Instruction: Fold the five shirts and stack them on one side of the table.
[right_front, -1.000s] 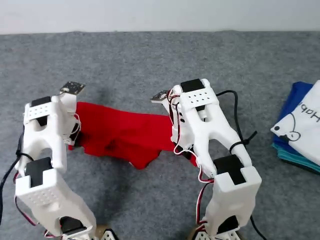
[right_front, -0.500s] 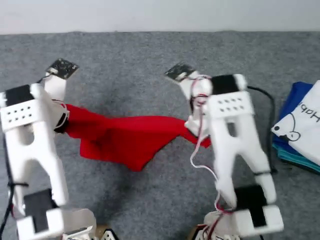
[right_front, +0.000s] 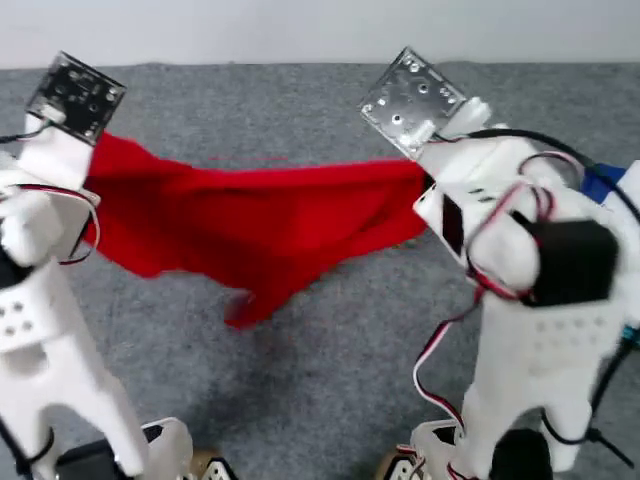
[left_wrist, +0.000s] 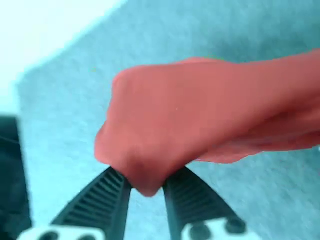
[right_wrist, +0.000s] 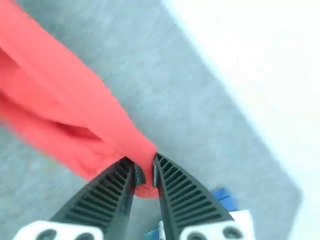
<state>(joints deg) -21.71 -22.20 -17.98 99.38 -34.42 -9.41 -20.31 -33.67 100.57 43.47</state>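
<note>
Shirt lifted, spanning left tool, right tool.

I'm looking down on a flat table covered in grey, short-pile carpet-like fabric. Its far edge runs straight along a plain white wall. At the right edge of the table lies a folded blue cloth shirt, mostly hidden from me behind an arm, so I can't make out how the pile it belongs to is built. My right wrist view catches a corner of it on the same grey covering. Along the near edge stand the arms' white plastic bases. The lowest tip of the red cloth shirt hangs near the covering; I can't tell whether it touches.
</note>
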